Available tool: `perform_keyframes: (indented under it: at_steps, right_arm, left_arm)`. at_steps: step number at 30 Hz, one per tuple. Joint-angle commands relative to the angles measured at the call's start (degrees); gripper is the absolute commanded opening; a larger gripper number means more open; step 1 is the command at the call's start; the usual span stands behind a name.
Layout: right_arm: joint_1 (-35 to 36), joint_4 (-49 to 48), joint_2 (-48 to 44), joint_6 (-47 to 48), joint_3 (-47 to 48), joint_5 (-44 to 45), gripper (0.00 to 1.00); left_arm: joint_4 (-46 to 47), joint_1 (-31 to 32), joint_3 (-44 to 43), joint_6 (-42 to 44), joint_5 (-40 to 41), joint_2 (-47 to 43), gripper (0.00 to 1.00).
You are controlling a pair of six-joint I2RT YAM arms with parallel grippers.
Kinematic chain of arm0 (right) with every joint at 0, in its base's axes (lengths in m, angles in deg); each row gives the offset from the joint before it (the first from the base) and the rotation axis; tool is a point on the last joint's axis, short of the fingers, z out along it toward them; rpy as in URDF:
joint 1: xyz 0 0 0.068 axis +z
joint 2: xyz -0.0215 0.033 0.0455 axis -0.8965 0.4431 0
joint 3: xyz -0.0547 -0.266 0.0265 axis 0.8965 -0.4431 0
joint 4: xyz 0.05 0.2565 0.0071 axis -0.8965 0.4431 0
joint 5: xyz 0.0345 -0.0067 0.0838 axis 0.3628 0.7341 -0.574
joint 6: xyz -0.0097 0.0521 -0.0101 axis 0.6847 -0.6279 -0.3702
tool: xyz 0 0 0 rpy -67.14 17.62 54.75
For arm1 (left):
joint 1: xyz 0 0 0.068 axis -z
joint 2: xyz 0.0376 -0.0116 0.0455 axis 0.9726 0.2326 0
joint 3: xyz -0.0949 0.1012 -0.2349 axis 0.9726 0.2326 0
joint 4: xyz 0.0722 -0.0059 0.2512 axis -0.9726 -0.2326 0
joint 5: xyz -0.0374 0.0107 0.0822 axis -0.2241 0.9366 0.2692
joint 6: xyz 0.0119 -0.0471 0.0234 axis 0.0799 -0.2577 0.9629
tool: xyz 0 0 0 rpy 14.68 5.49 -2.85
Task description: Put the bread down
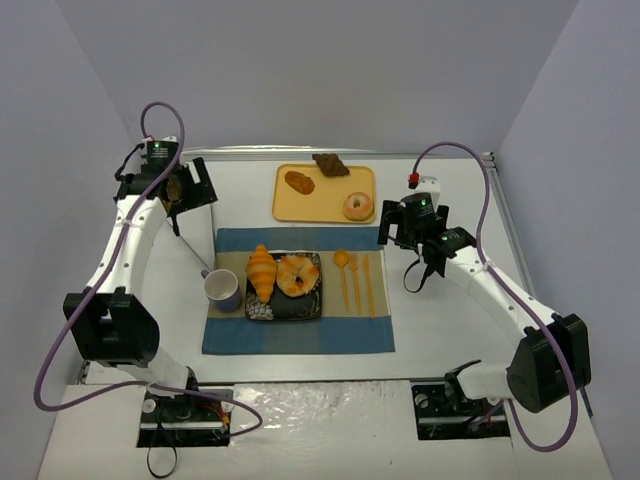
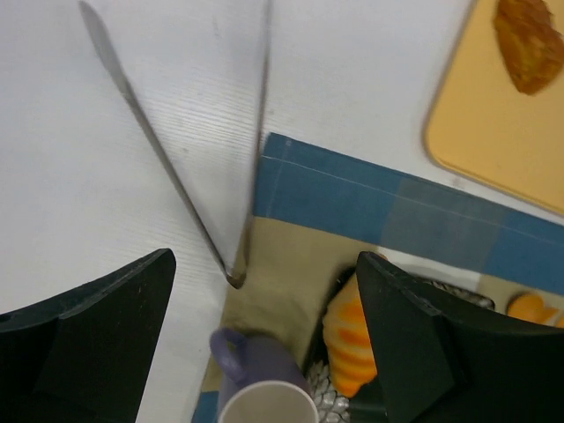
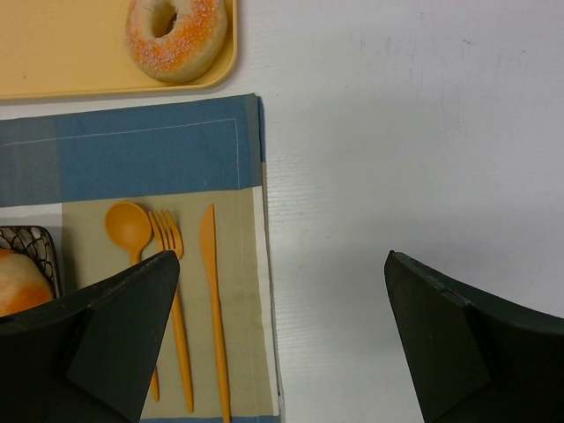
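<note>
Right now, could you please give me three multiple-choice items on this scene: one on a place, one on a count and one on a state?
1. Where does the croissant lie?
A. on the tray
B. in the mug
C. on the plate

2. How many orange utensils lie on the mat?
A. two
B. three
C. five

3. How is the right gripper?
A. open and empty
B. shut on the donut
C. shut on the mug

Answers:
1 C: the croissant rests on the dark plate.
2 B: a spoon, a fork and a knife lie side by side.
3 A: its fingers stand wide apart, with only mat, utensils and table showing between them.
</note>
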Motion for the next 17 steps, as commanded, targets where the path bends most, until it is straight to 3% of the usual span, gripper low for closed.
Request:
perform_keyframes:
  at_steps: [1, 5, 17]
  right_arm:
    - [0.24, -2.00, -3.40, -1.02, 2.28, 0.95, 1.00]
    - [0.24, -1.72, -4.08, -1.59, 2.05, 0.85, 1.00]
    - [0.24, -0.54, -2.97, -1.76, 5.86, 0.14, 1.00]
  left_arm:
    - [0.17, 6.10, 3.99, 1.16, 0.12, -7.05, 0.81]
    - [0.93, 10.49, 8.68, 1.31, 1.39, -11.32, 0.82]
    - [2.39, 10.79, 13.99, 2.00, 1.66, -13.99, 0.82]
